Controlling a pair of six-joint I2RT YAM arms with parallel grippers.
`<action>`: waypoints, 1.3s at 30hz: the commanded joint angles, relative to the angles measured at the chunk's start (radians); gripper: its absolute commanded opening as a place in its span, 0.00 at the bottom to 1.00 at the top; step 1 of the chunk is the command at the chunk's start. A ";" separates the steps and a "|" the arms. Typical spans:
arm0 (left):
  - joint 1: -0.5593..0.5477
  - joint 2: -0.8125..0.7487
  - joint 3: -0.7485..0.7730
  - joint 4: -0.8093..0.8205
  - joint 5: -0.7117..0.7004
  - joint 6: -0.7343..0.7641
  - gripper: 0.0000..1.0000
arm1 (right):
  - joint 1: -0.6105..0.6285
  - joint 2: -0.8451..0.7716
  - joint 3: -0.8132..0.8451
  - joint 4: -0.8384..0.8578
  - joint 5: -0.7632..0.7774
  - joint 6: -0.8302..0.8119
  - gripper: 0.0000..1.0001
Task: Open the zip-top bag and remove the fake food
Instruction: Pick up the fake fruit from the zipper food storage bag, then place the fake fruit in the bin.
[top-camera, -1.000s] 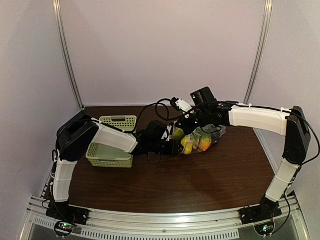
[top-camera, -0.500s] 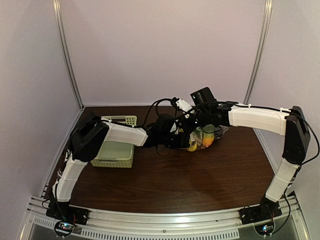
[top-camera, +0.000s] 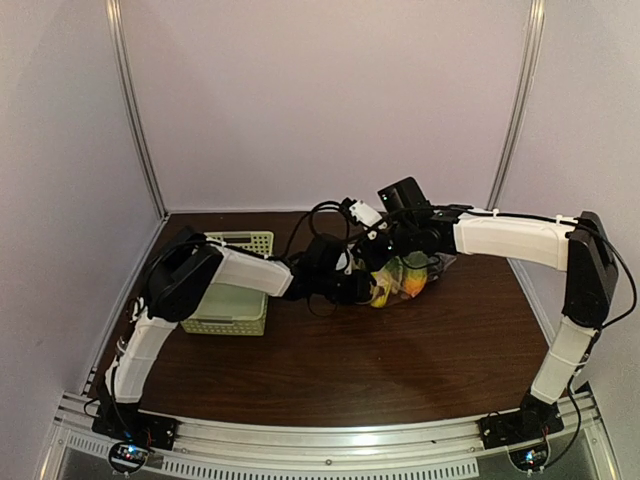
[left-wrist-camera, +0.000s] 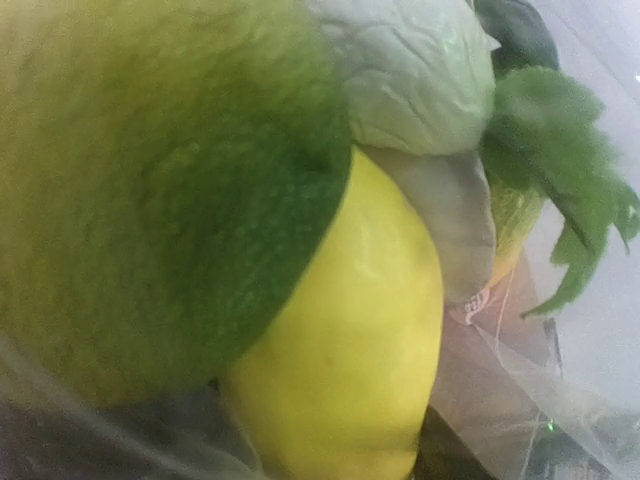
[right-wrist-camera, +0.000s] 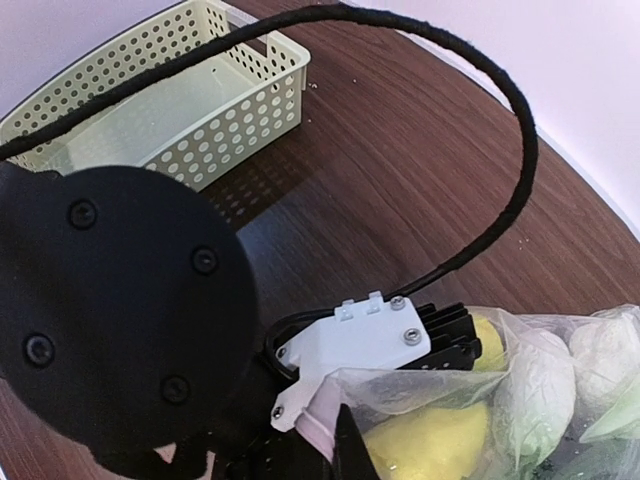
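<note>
The zip-top bag lies at mid-table, clear and crinkly, full of fake food. My right gripper is shut on the bag's upper edge at its mouth, pinching the plastic. My left gripper is pushed into the mouth from the left. Its view is filled by a yellow piece, a big green-yellow piece, a whitish leafy piece and a green sprig. Its fingers are hidden, so whether they hold the yellow piece is unclear. The right wrist view shows yellow and whitish pieces through the plastic.
A pale green lattice basket stands at the left, under my left forearm, and it shows in the right wrist view. Black cables loop over the wrists. Bare dark wood table lies in front of the bag.
My left arm has stretched to the right and driven its gripper into the bag's mouth. The right gripper has kept its pinch on the bag's edge, almost still.
</note>
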 joint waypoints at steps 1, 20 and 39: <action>0.016 -0.098 -0.132 0.098 0.006 0.008 0.38 | 0.014 -0.012 0.004 0.059 0.005 -0.016 0.00; 0.177 -0.293 -0.237 0.069 0.270 -0.121 0.40 | 0.014 0.006 0.000 0.053 0.064 -0.063 0.00; 0.176 -0.529 -0.338 -0.433 0.386 0.279 0.36 | 0.007 -0.006 -0.006 0.053 0.123 -0.096 0.00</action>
